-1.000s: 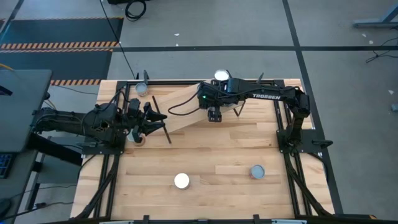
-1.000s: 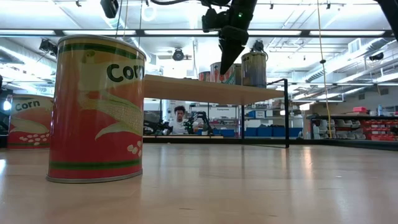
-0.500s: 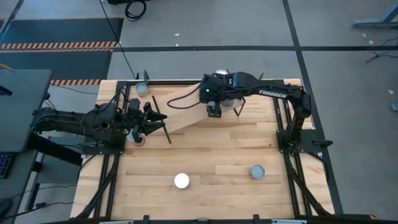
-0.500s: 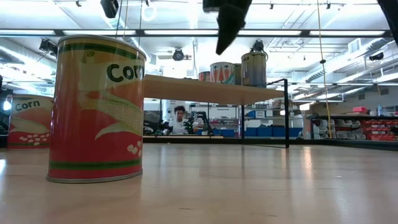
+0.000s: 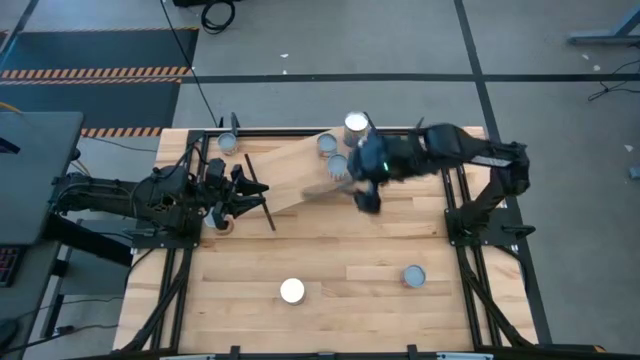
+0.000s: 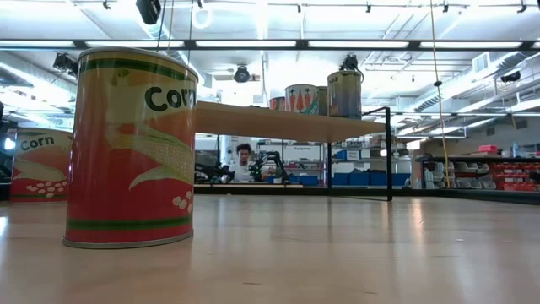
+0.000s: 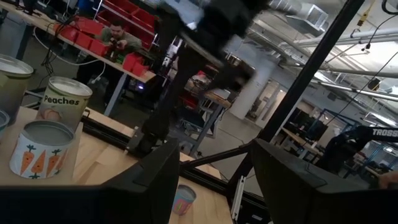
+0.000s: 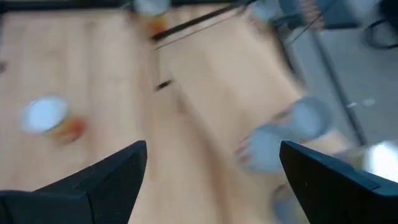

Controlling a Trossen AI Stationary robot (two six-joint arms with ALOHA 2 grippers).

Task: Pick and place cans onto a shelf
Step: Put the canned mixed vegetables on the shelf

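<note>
The shelf stands at the table's far middle, a light board on black rod legs. Four cans stand upright on its right end; the low view shows them on the board. My right gripper is open and empty, blurred, just off the shelf's right end; its wrist view looks down on the shelf. My left gripper is open and empty at the shelf's left end.
Loose cans stand on the tabletop: a white-topped one and a grey-topped one near the front, one at the far left, one by the left gripper. Two corn cans show close in the low view.
My right gripper has risen from the cans on the shelf's right end, out of the low view, and swung toward the table's right and near edges. The can it stood over stays upright on the shelf.
</note>
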